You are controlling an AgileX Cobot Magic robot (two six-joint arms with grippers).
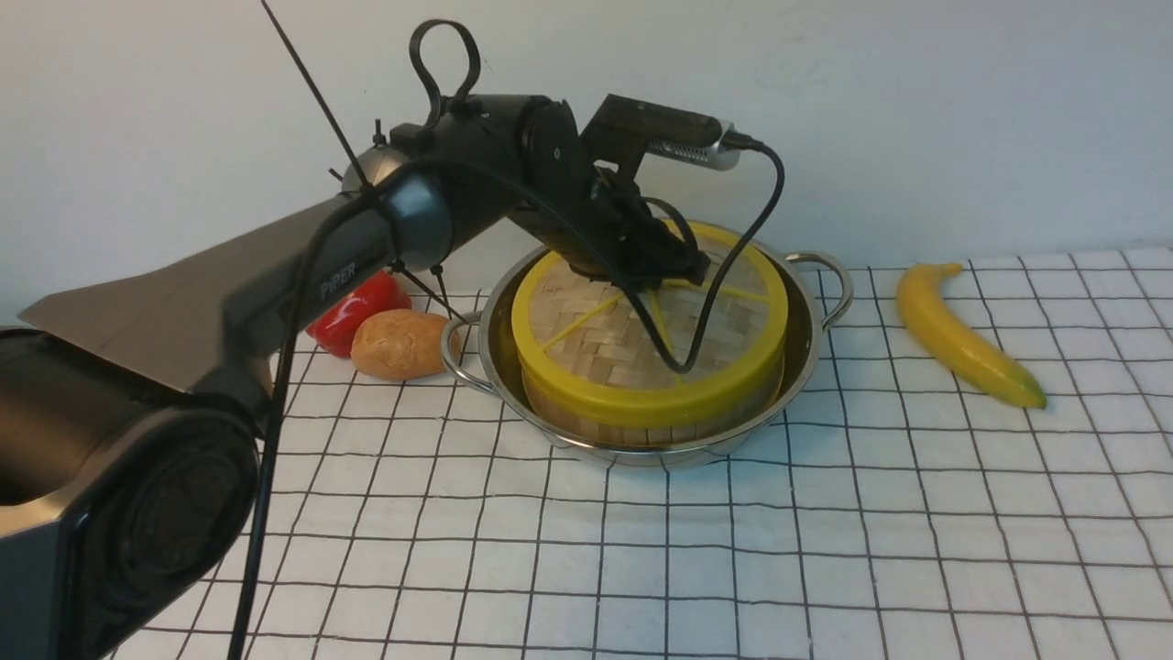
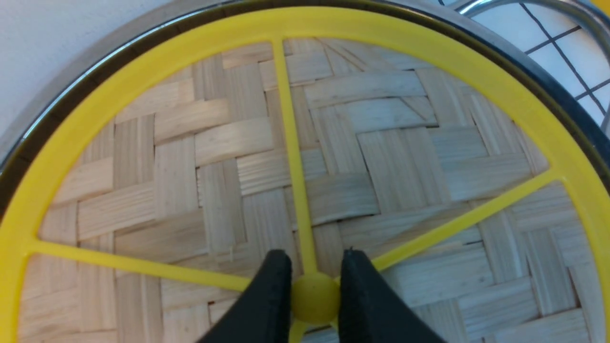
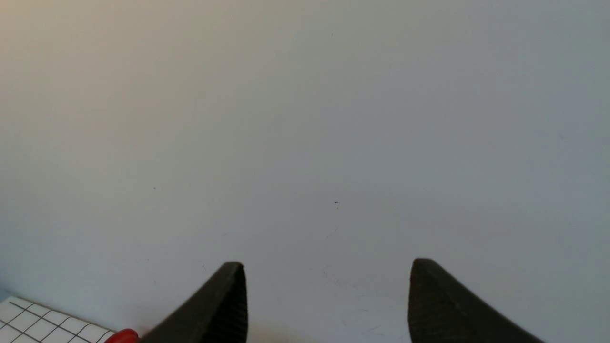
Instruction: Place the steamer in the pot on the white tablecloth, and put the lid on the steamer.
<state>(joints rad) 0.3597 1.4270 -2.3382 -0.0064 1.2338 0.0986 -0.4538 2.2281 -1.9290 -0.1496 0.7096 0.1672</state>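
White gridded tablecloth (image 1: 825, 550) surface, pale wall (image 1: 916, 110) behind | lid (image 1: 623, 357) flat on steamer (image 1: 641, 426), steamer seated in pot (image 1: 490, 353); one each | left hand (image 2: 314, 257) narrow, pinching lid's centre knob (image 2: 314, 297), likely to centre it | right hand (image 3: 328, 265) wide, empty | outliers: one banana (image 1: 962, 335), one potato (image 1: 399, 346), one red pepper (image 1: 362, 307)

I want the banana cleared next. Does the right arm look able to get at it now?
Probably yes: the right gripper is open and empty, and the banana lies alone on the tablecloth, right of the pot. The arm itself is outside the front view.
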